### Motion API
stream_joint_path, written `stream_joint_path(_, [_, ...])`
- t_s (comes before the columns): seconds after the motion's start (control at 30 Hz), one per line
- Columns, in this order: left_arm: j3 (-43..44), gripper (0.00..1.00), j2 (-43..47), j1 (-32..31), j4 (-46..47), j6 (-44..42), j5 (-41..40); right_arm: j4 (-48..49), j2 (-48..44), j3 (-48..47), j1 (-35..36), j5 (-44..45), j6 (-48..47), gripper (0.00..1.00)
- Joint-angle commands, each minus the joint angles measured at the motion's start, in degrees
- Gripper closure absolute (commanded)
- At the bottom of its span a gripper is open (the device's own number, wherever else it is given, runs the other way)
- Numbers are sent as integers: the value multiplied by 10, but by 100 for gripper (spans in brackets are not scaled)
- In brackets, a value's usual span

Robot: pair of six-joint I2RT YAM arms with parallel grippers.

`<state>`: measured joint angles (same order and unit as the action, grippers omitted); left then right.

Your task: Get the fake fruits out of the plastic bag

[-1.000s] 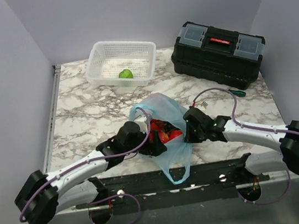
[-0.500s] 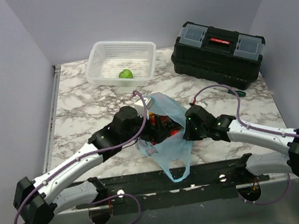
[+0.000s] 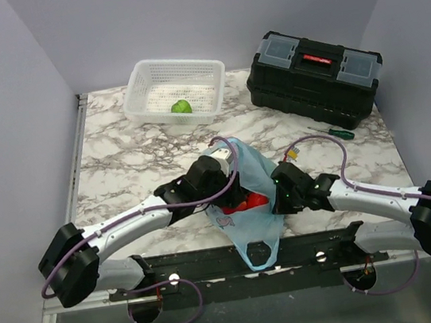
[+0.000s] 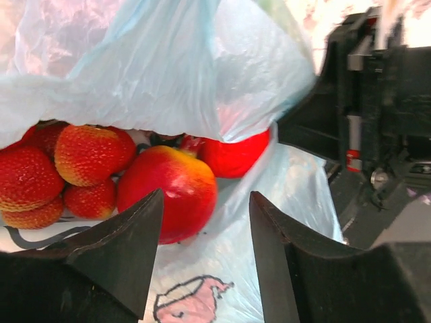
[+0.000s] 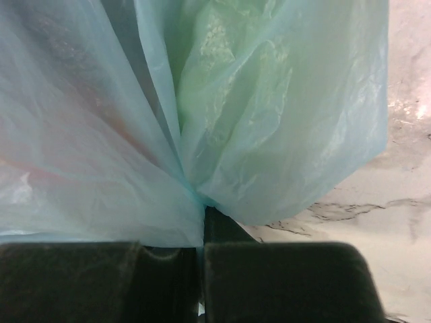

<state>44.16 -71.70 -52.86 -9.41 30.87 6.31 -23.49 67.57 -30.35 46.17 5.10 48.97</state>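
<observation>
Lying near the middle of the counter [image 3: 119, 159], the bag [image 3: 252, 164] shows red fruits [image 3: 249, 202] at its mouth; the left hand [image 3: 228, 192] reaches in, and the right hand [image 3: 276, 201] sits at its right side. Left wrist: the fingers [image 4: 101, 256] stand apart before the apple [image 4: 172, 192], with berries [image 4: 87, 155] beside it. Right wrist: the fingers are closed, pinching bag film.

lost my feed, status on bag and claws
Right claw shut on plastic bag. Left claw open at bag mouth, red apple just ahead. Bag film droops above apple.
</observation>
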Motion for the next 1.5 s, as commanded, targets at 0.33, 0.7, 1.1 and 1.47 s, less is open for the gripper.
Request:
stream_joint_path(0.33, [16,31,-82,-21,0,-18,-98,18,22,-11,2,-10,-2,96])
stream_joint_path(0.7, [-2,19,-125,-32,30,-14,-106,29,12,-2,3,-11,-9,96])
stream_joint_path(1.1, [8,47,-71,-34,17,-25,-82,28,9,-3,2,-5,-10,96])
stream_joint_path(1.47, [12,56,97,-33,-20,-42,13,20,25,-18,2,9,-14,96])
